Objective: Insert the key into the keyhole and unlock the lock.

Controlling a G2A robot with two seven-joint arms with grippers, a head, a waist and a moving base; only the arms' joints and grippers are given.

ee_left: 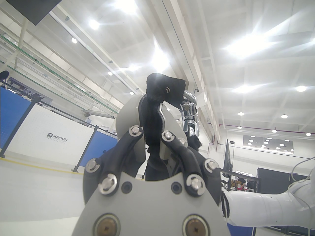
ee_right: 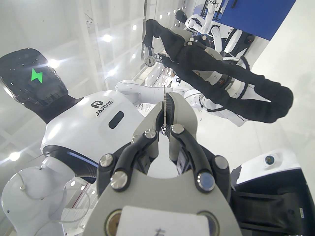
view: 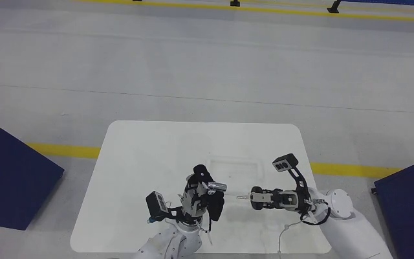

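Observation:
A chrome lock (ee_left: 189,114) is held above the white table (view: 129,194), with my left gripper (ee_left: 183,115) shut on its black fabric-covered loop. In the top view this lock (view: 215,186) sticks out toward the right arm. My right gripper (ee_right: 165,99) is shut on the key (ee_right: 164,104), seen edge-on as a thin metal blade. From above, the key (view: 242,196) points left from the right gripper (view: 254,195), a short gap from the lock. The right wrist view faces the lock's keyhole end (ee_right: 149,61), farther off in the left gripper.
Both arms hang over the near half of the table. Blue panels stand on the floor at the left (view: 19,181) and right (view: 394,194). A yellow line (view: 65,151) runs across the floor behind the table.

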